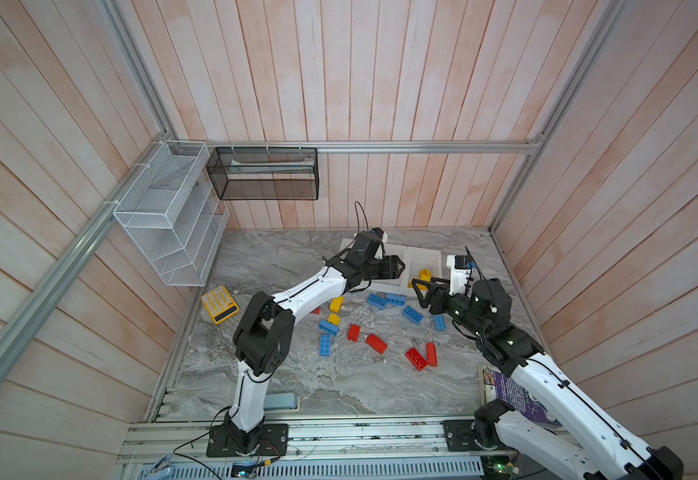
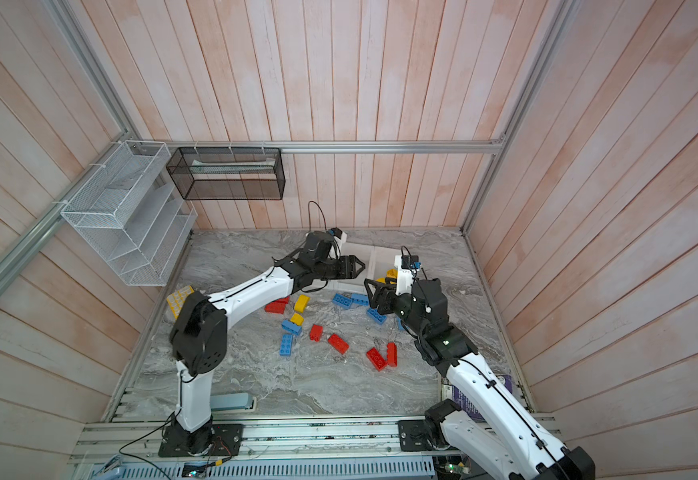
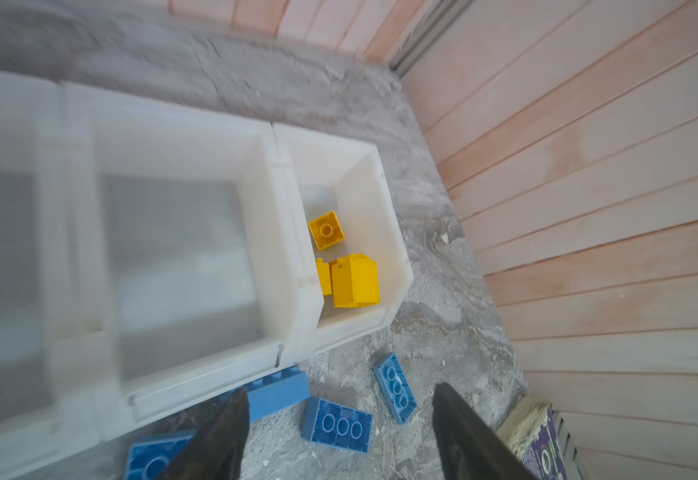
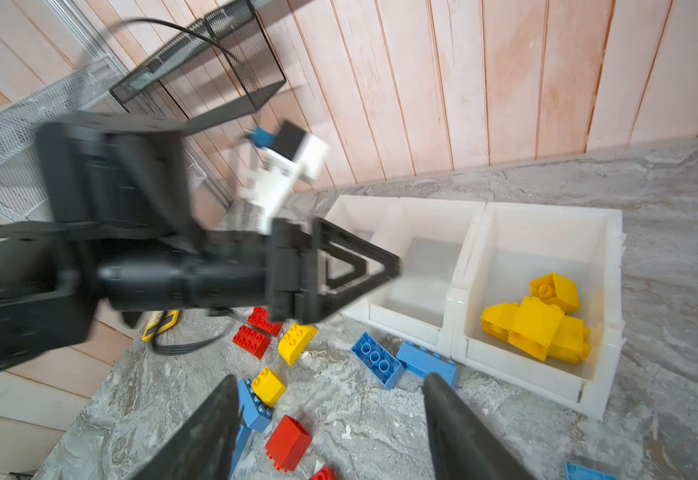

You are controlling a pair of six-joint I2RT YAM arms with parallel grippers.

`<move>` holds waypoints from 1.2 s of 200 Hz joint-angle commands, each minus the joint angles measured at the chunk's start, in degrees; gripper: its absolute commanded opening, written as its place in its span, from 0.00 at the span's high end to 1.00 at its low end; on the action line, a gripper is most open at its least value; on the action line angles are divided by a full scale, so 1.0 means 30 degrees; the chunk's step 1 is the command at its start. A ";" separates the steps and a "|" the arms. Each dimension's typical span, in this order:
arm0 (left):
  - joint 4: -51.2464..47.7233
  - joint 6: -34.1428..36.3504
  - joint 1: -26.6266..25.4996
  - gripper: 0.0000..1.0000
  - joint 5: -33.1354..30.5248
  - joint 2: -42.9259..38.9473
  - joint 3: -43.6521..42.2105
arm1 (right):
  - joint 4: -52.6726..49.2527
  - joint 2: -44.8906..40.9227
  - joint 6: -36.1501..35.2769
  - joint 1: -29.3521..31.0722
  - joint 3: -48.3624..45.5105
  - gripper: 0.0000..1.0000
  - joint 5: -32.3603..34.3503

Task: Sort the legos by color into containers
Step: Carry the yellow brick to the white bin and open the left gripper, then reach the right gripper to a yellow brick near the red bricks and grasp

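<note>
Three white containers stand in a row at the back; the rightmost (image 4: 547,232) holds several yellow legos (image 4: 538,324), and the middle one (image 3: 181,158) looks empty. My left gripper (image 1: 400,266) hovers open over the containers' front, nothing between its fingers (image 3: 222,436). Blue legos (image 3: 337,424) lie on the marble below it. My right gripper (image 1: 417,287) is open and empty, in front of the yellow container. Red (image 1: 376,343), blue (image 1: 325,345) and yellow (image 1: 336,304) legos are scattered mid-table. The left arm hides the leftmost container in both top views.
A yellow calculator (image 1: 219,304) lies at the left table edge. A white wire rack (image 1: 172,216) hangs on the left wall and a black mesh basket (image 1: 264,174) on the back wall. A purple booklet (image 1: 509,390) sits under the right arm. The two grippers are close together.
</note>
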 commanded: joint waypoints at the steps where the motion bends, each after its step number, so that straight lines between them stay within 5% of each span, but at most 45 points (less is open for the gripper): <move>1: 0.1878 -0.0039 0.0162 0.28 -0.2368 -0.3481 -0.3417 | -0.1306 0.1475 0.0839 0.0239 0.0940 0.30 0.0337; 77: -0.2577 -0.0610 0.0152 0.27 -0.7143 -1.3962 -1.0746 | -0.1637 0.8700 0.2902 0.5213 0.3863 0.30 0.4248; 138: -0.5881 -0.0330 0.0144 0.27 -1.0205 -2.0683 -1.2912 | -0.2050 1.5851 0.3506 0.7859 0.9297 0.30 0.4637; 240: -0.8526 0.0685 0.0163 0.25 -1.1703 -2.3531 -1.3779 | -0.5281 2.3328 0.4970 0.8351 1.6080 0.31 0.6278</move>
